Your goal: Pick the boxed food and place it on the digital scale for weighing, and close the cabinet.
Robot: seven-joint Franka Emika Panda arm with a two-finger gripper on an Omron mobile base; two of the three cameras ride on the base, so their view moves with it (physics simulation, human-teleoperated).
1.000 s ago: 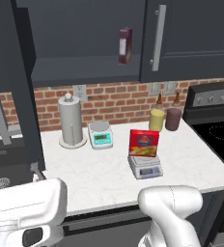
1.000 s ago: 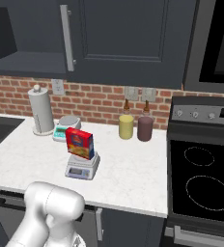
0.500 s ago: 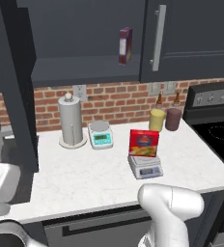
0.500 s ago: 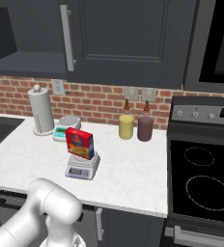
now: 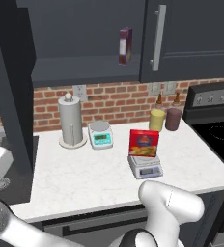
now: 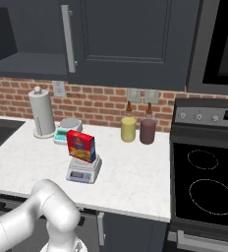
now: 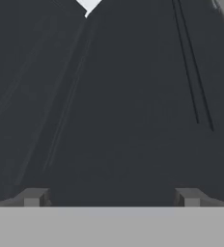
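1. The flat red cardboard box with a blue oval logo and a yellow food picture (image 5: 144, 143) stands upright on the small low grey scale with a square silver platform and a pale display panel (image 5: 146, 167), near the middle of the white marble counter (image 5: 85, 173).
2. In the right base view the same red box (image 6: 81, 146) sits on the grey scale (image 6: 83, 170), tilted slightly toward 11 o'clock.
3. At 10 o'clock from the grey scale rests a teal-and-white scale with a round platform (image 5: 100, 134), just beside a white paper towel roll on a stand (image 5: 70, 120).
4. At 1 o'clock from the red box stand a yellow jar (image 5: 157, 119) and a dark maroon jar (image 5: 173, 118), side by side against the red brick wall (image 5: 114, 100).
5. The large dark charcoal wall cabinet (image 5: 191, 38) hangs above; its left door (image 5: 10, 91) stands swung open, showing a narrow dark purple box (image 5: 125, 46) on the shelf.
6. The two-finger gripper (image 7: 111, 198) has its dark fingertips (image 7: 33, 197) spread wide with nothing between them, facing a dark panelled surface.
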